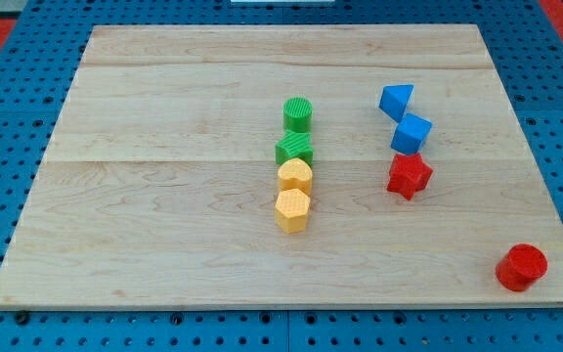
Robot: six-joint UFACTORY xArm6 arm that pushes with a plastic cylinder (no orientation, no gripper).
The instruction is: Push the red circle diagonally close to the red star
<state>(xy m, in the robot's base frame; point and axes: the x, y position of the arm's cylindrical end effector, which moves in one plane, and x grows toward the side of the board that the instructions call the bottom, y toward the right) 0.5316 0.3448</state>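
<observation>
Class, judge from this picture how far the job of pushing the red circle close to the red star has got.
Nothing looks done: the red circle sits near the board's bottom right corner, well apart from the red star below the blue blocks. Nothing is in hand; my tip does not show. The whole diagonal push up and left remains.

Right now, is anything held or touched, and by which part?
Nothing is held. My tip does not show in the camera view; the red circle sits alone, apart from the red star.

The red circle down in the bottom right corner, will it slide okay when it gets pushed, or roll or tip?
The red circle stands on its flat end and looks squat, so it probably slides rather than tips. Its round side could let an off-centre push glance away. It sits near the wooden board's edge, so a stray push might drop it. My tip is not in view.
</observation>
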